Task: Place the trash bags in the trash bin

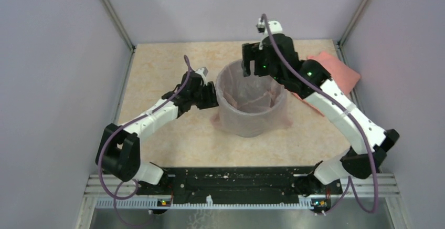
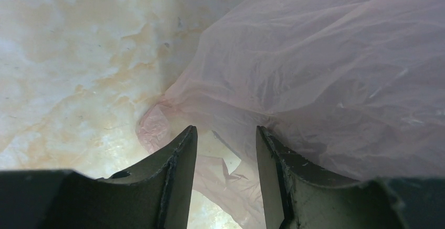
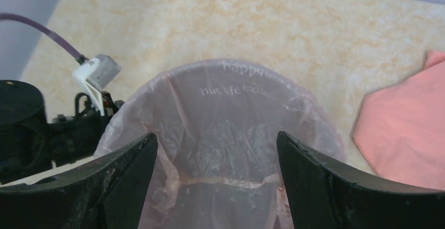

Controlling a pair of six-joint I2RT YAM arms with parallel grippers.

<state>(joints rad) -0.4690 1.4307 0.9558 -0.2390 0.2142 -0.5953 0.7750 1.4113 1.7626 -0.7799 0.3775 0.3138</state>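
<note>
Beneath the right claw [image 3: 215,136], the trash bin [image 1: 246,126]

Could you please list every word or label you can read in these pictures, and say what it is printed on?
"happine…": faint white print near the far rim of the translucent pale pink plastic bag; its end is unreadable.
"put life exce…": the line just below, on the same bag; faint, and the rest is blurred.
Nothing else is readable.

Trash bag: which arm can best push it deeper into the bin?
Probably right: the right pincer, open, hangs over the trash bin; the left pincer sits low outside it.
</note>
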